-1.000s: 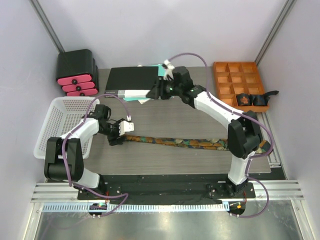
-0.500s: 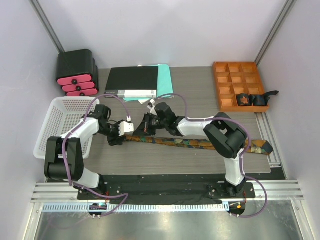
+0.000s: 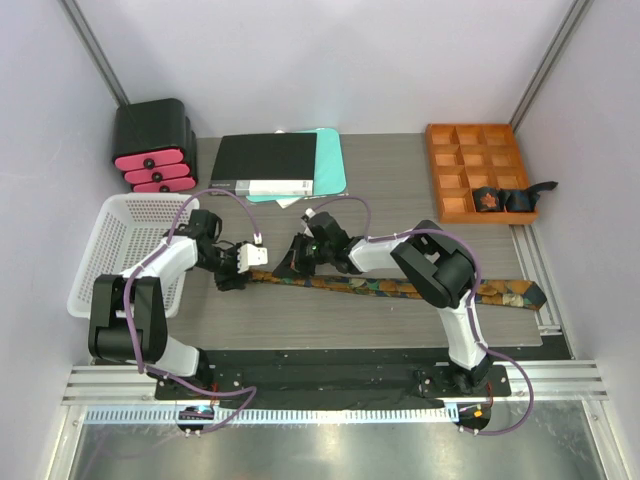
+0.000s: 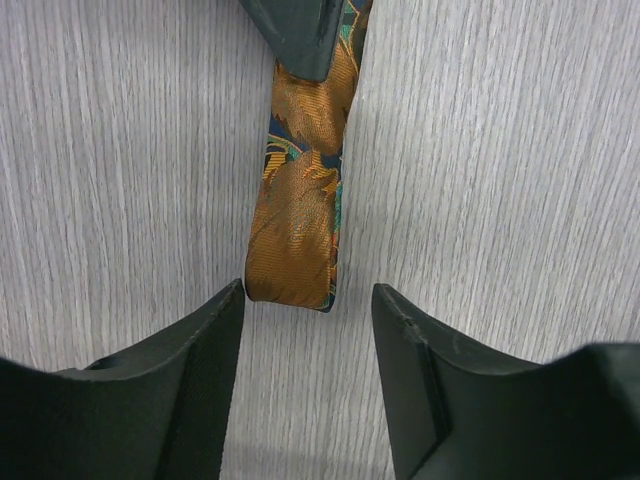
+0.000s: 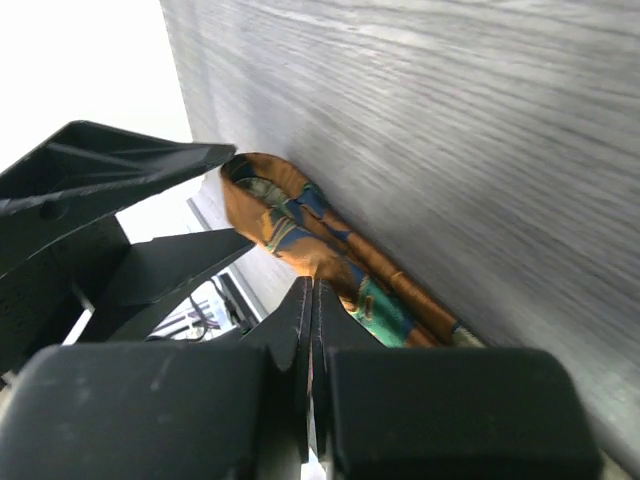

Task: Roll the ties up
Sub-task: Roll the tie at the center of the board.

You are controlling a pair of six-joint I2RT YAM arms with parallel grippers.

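Note:
A tie, dark with orange-gold pattern, lies stretched across the table, its wide pointed end at the right. Its narrow left end is folded back into a small loop. My left gripper stands open just short of that folded end, with nothing between its fingers. My right gripper is shut, and its closed tip rests on the tie a little behind the fold. In the orange tray, a rolled tie sits in a compartment beside a dark one.
The orange compartment tray stands at the back right. A white basket is at the left. Black drawers with pink fronts sit in the back left corner. A black box on a teal folder lies at the back.
My right arm swung from the black box at the back down to the tie's left end, and its gripper shut. My left gripper stayed put and narrowed slightly.

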